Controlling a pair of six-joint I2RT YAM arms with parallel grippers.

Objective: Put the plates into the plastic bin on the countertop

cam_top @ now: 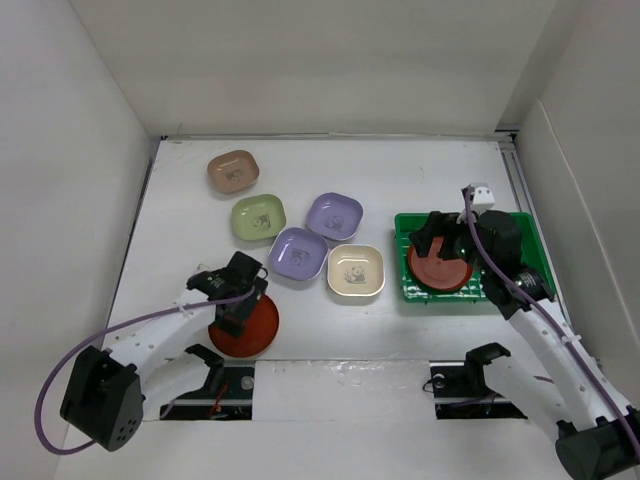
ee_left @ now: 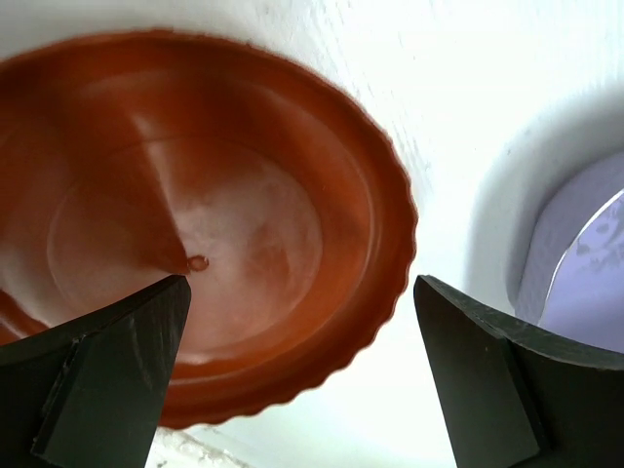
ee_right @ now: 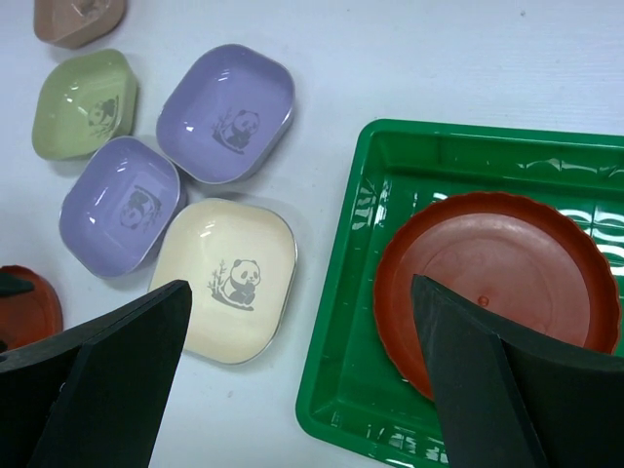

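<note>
While both jaws gaped wide and empty, I feared the left jaws might skid the near red plate (cam_top: 258, 336) off the table's (cam_top: 400, 180) edge on closing.

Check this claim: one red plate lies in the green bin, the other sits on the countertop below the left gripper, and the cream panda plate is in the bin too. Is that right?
Not quite. The cream panda plate is not in the green bin; it sits on the countertop just beside the bin, as the right wrist view shows. The rest holds.
</note>
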